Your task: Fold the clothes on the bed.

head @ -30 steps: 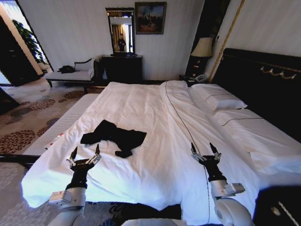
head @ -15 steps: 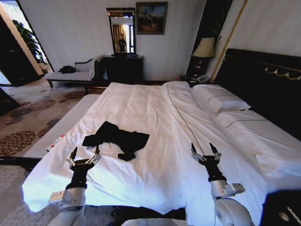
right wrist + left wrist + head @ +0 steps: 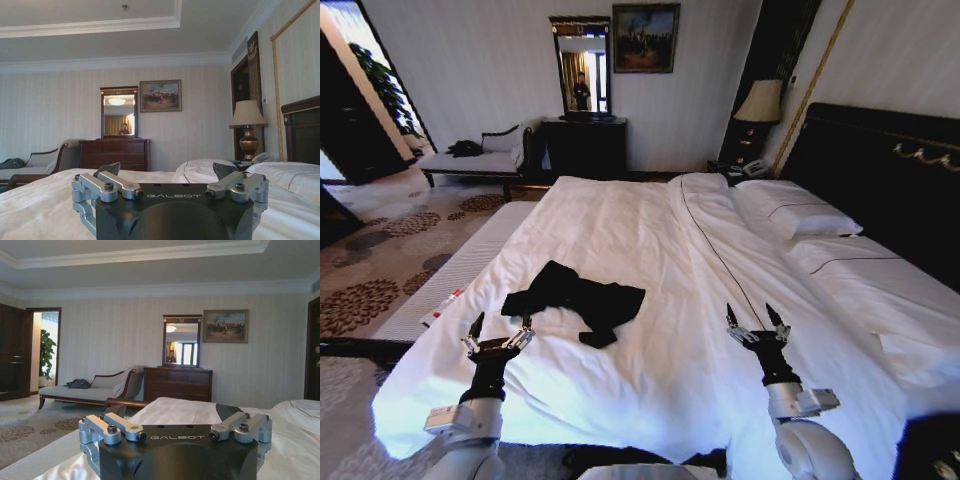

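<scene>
The black T-shirt (image 3: 576, 301) is my landmark. It lies crumpled on the white duvet of the bed (image 3: 650, 250), on the half away from the pillows (image 3: 798, 213), well short of the headboard (image 3: 880, 150). It is bunched, with one lobe trailing toward me, and no lettering is visible, so I judge it is lying folded over on itself or face down.

My left gripper (image 3: 500, 326) hangs just on my side of the T-shirt, close to its nearest edge but not touching it, fingers spread apart and empty. My right gripper (image 3: 757, 317) is well apart from the T-shirt, toward the headboard side, also spread wide and holding nothing. In both wrist views the fingertips stand apart over the duvet, looking across at the dresser (image 3: 177, 383).

The step in hand, as I read it, is getting into reach and then spreading the shirt flat before any fold. To do it well I should bring both grippers to opposite ends of the T-shirt, pinch only the black fabric and not the duvet beneath, and pull outward gently so the cloth opens. The soft fabric will likely drag and bunch if I lift one end alone. The white tube (image 3: 441, 306) to the left of the T-shirt, near the bed's edge, should stay clear of my left arm's sweep.
</scene>
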Tool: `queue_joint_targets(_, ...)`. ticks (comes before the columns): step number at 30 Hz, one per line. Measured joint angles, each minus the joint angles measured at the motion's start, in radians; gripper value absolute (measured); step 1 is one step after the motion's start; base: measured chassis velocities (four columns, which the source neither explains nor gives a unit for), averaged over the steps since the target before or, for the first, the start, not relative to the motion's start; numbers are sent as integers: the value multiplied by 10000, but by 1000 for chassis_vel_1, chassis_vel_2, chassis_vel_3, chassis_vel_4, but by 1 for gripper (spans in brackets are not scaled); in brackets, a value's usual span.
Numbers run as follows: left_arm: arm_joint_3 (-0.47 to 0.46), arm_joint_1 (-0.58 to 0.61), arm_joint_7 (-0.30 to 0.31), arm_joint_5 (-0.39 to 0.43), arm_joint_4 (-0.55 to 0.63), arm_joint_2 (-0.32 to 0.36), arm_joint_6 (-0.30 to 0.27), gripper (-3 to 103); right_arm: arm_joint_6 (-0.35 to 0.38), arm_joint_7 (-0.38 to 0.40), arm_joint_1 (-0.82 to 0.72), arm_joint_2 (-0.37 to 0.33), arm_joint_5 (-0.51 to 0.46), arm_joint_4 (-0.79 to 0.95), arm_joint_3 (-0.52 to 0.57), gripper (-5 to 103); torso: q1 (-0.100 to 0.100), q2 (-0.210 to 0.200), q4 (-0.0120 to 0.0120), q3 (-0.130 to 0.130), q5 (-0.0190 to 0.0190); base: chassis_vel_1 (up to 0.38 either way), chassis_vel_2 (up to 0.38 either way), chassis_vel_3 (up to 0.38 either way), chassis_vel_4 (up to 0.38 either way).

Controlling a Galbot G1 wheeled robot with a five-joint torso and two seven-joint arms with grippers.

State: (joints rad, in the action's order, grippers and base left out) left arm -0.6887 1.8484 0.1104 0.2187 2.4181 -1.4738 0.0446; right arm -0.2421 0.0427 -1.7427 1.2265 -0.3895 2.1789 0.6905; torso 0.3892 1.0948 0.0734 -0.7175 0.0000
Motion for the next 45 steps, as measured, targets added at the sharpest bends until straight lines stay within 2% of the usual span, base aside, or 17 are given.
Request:
queue_joint_targets(37,-65,-82,3,19,-187,80,7,100,-17,-5,170,-8,69,-269,-199,100,0,0,0,-1,0,22,102,-23,-106)
queue_joint_targets(45,-12,-238,7,-35,-496,65,-9,100,-409,-76,419,50,285,-569,-435,100,1,0,0,0,-2,25,69,-20,-73)
